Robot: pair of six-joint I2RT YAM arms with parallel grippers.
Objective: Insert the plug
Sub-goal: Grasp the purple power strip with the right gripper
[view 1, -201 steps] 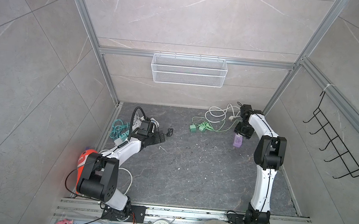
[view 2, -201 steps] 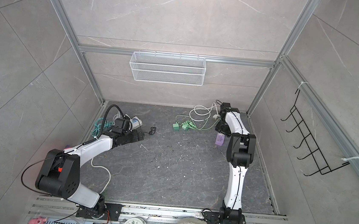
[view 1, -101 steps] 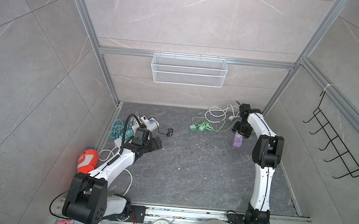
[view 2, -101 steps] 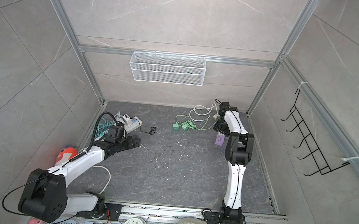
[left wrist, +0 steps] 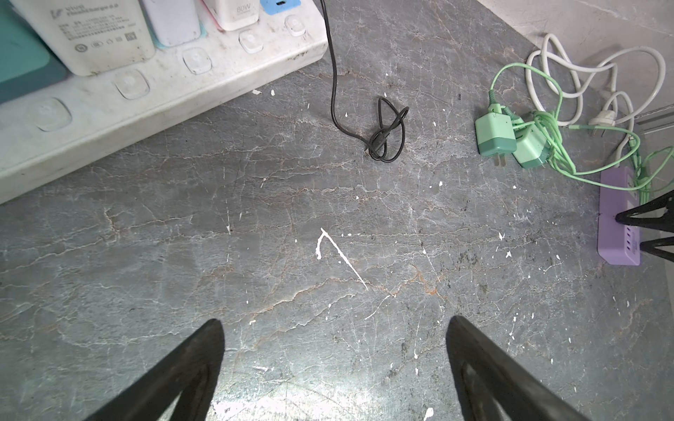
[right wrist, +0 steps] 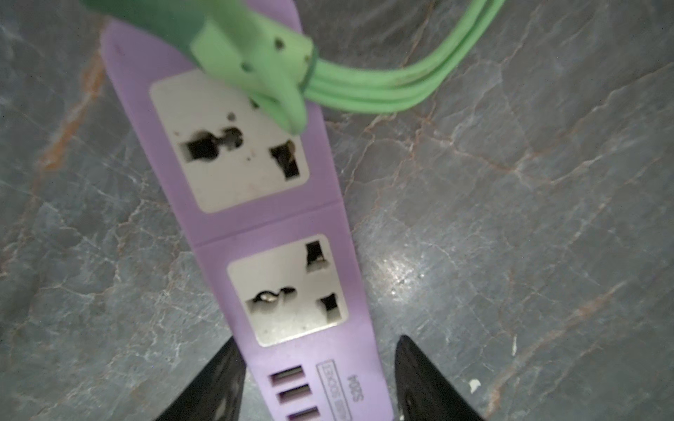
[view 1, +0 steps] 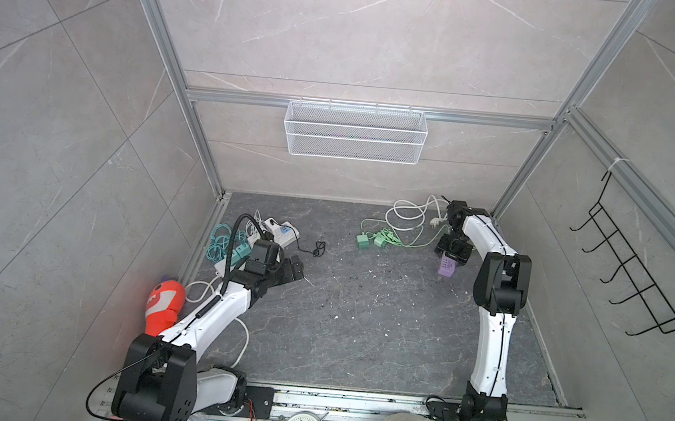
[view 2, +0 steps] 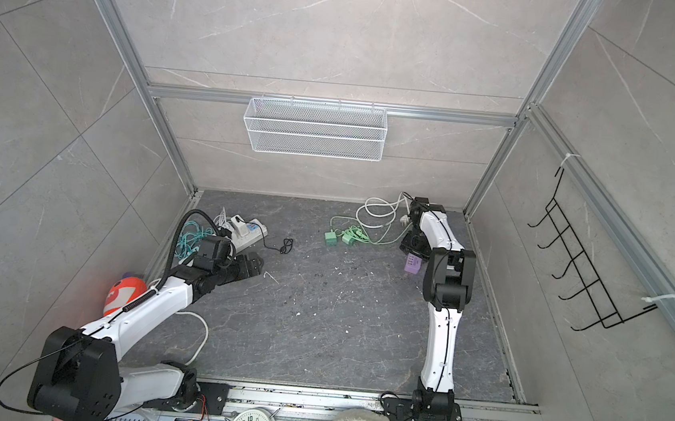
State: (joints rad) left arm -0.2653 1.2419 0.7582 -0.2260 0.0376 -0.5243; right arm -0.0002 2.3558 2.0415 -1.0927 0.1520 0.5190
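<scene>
Scene: a dark stone floor [view 1: 359, 326] seen from above, with 2 robot arms.
Purple power strip [right wrist: 277, 222]: lies at 2 o'clock on the floor. Its 2 visible sockets are empty.
Right claw [right wrist: 317, 342]: straddles the strip's USB end with its jaws apart. Floor shows beside 1 finger, so nothing is clamped.
Green cable bundle: rests across the strip's far end, seated in neither visible socket.
Left claw [left wrist: 332, 324]: wide open and empty, hovering over bare floor at 10 o'clock, near a white power strip [left wrist: 164, 91] crowded with chargers.
Loose items: 2 green chargers [view 1: 371, 239] at 12 o'clock and a white plug [view 1: 435, 222] at 1 o'clock.
Progress: this looks early, with no plug grasped. Picking 1 up, aligning the prongs and pressing it home all remain.
</scene>
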